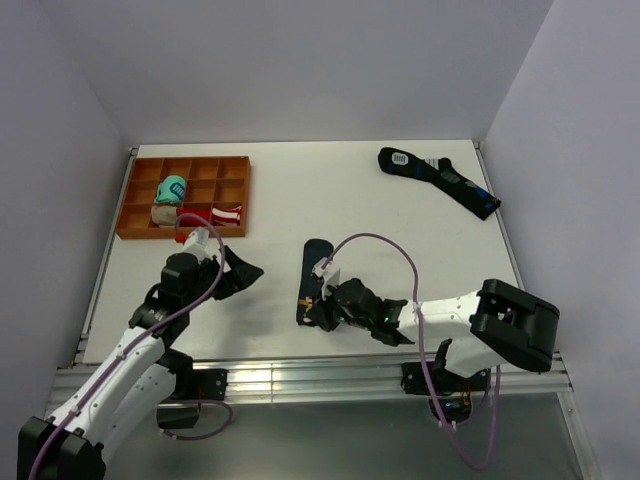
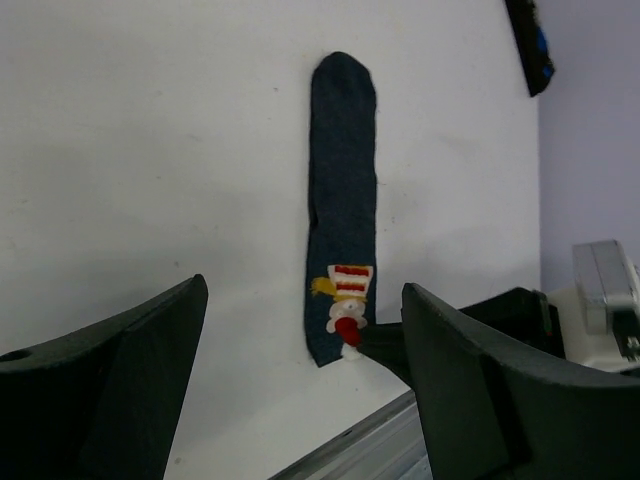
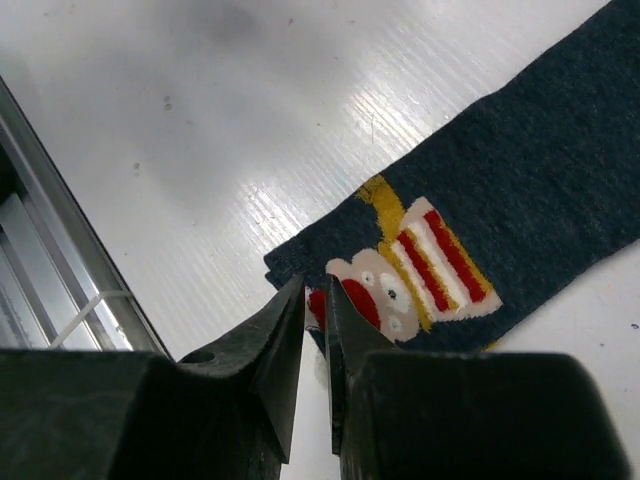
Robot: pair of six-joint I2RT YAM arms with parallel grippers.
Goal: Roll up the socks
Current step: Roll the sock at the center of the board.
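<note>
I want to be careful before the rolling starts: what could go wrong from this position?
The right gripper has its fingers at the very corner of the socks, so the cloth may slip out. The left gripper is open and apart from the socks; nothing pins them, so they may slide instead of rolling.

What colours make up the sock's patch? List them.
Patch on sock: red, white, yellow; best in right wrist view.
</note>
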